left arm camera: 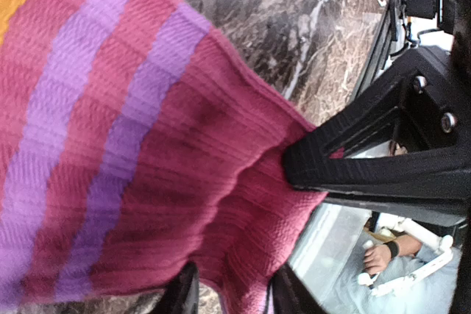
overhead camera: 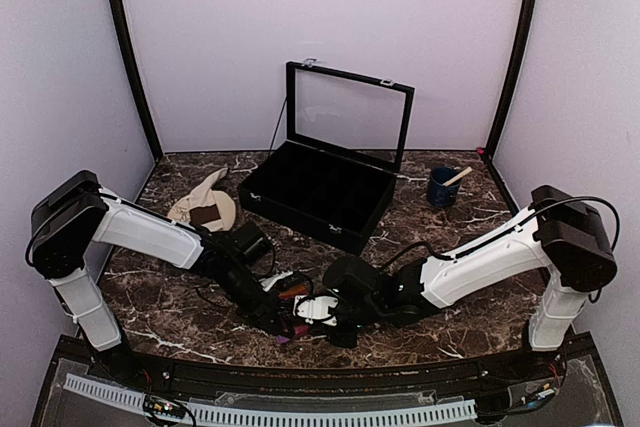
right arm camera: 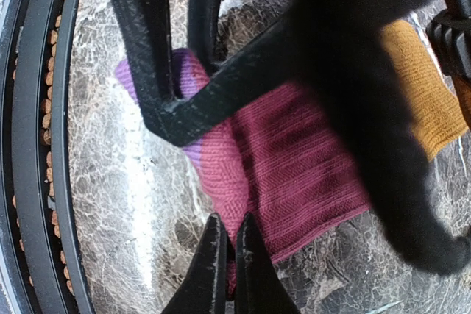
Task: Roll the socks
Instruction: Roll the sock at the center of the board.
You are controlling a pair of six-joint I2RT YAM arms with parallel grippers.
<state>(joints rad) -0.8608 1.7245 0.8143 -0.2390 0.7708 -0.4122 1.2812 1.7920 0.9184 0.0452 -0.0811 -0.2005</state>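
The magenta-pink sock, with purple stripes and an orange end, lies flat on the marble table near its front edge. In the left wrist view my left gripper stands open, its two fingers astride the sock's magenta end with fabric in the gap. My right gripper is shut on the edge of the same sock, and one of its fingers shows as a black wedge on the fabric. The cream-beige sock with a dark brown band lies on a plate at the back left.
A round beige plate sits under the cream sock. A black display case with its glass lid up stands behind the grippers. A blue cup with a stick stands at the back right. The black table rim runs close by.
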